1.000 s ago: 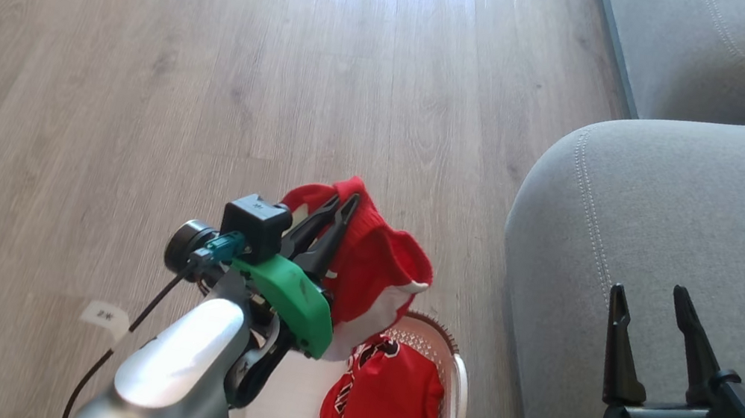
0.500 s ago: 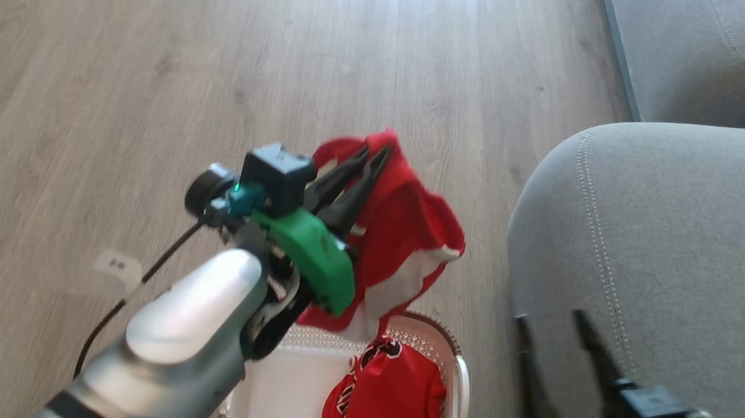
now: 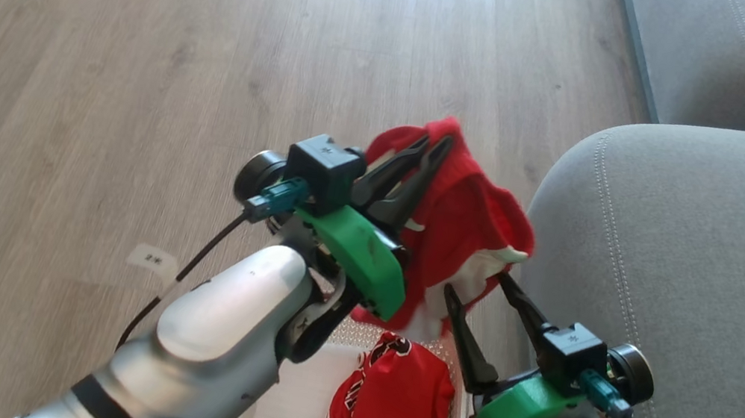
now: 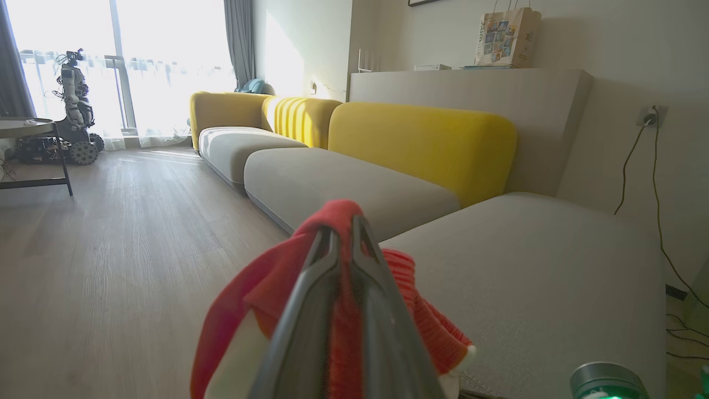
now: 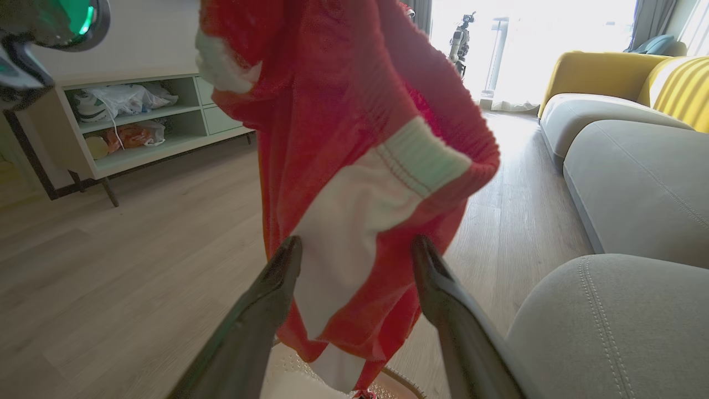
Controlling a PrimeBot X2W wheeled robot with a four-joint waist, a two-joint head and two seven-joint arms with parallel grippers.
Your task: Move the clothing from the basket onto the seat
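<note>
Close under the robot, the cream laundry basket (image 3: 300, 394) stands on the wooden floor (image 3: 99, 80), just beside the rounded front of the seat (image 3: 712, 258). One garment lies inside it, a red jersey (image 3: 395, 410) with black-and-white lettering near its collar and white trim at the side.

A little above the basket, the right gripper (image 3: 476, 284) is spread wide and holds nothing. In the right wrist view its fingers (image 5: 277, 288) point at the low part of the hanging fabric, one on each side of the white stripe; I cannot tell if they touch it.

Higher and further, the left gripper (image 3: 435, 142) is clenched on the other garment, which seems to be red shorts (image 3: 468, 225). It pinches the ribbed waistband at the top fold, and the rest hangs freely in the air over the far rim of the basket, clear of the seat. The fabric is thin, with a broad white side stripe.

I judge the step to be the handing of the shorts to the right gripper. The left arm should hold the shorts about where they are until the right gripper has closed on them, and only then let go. If the right gripper closes on the stripe, the cloth will stay held when the left lets go.
</note>
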